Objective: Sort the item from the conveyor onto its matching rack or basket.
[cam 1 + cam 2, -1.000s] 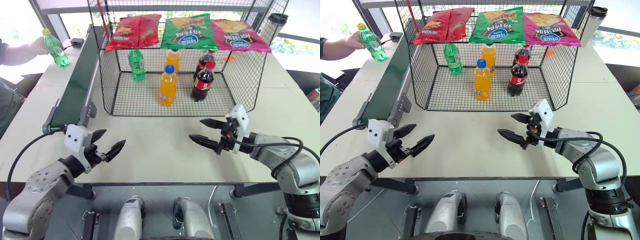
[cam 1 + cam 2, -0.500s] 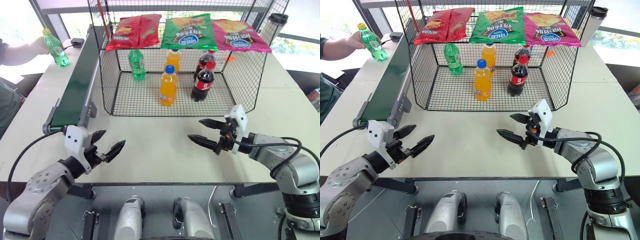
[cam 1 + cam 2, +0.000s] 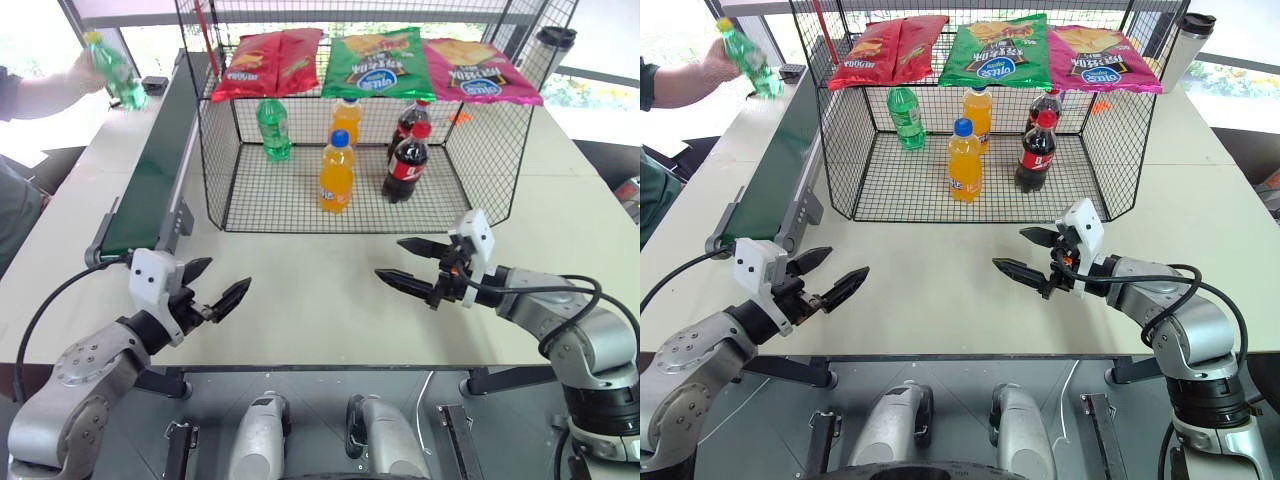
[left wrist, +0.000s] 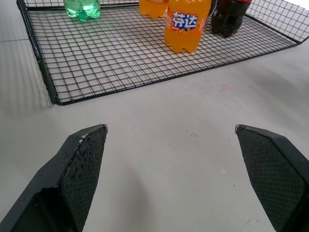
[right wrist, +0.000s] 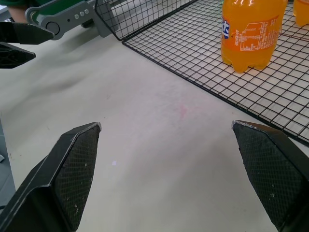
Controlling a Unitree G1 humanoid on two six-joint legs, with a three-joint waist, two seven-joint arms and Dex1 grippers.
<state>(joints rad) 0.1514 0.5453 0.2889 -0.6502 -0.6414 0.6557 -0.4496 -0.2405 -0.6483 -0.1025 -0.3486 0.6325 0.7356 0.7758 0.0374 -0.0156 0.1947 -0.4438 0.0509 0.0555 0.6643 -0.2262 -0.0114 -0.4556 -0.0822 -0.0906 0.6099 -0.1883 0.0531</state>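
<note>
While a person's hand (image 3: 82,72) gripped it at the far left of the scene, the green soda bottle (image 3: 113,72) was held clear of the table (image 3: 320,300), just to the left of the conveyor's far end. Its long axis was tilted, the yellow cap pointing up and to the far left and the base toward the belt. The conveyor (image 3: 152,170), a dark green belt in a grey frame, ran from near to far along the left side of the table. Immediately to its right stood the black wire-mesh cage (image 3: 370,130), holding a second green bottle (image 3: 272,127), two orange bottles (image 3: 336,172) and two cola bottles (image 3: 406,165), all upright. Three snack bags (image 3: 373,65), red, green and pink, lay flat on its mesh top. Near the front edge, the left gripper (image 3: 212,287) and the right gripper (image 3: 412,265) hovered over bare table, well apart from each other, each with its fingers spread wide and nothing between them.
</note>
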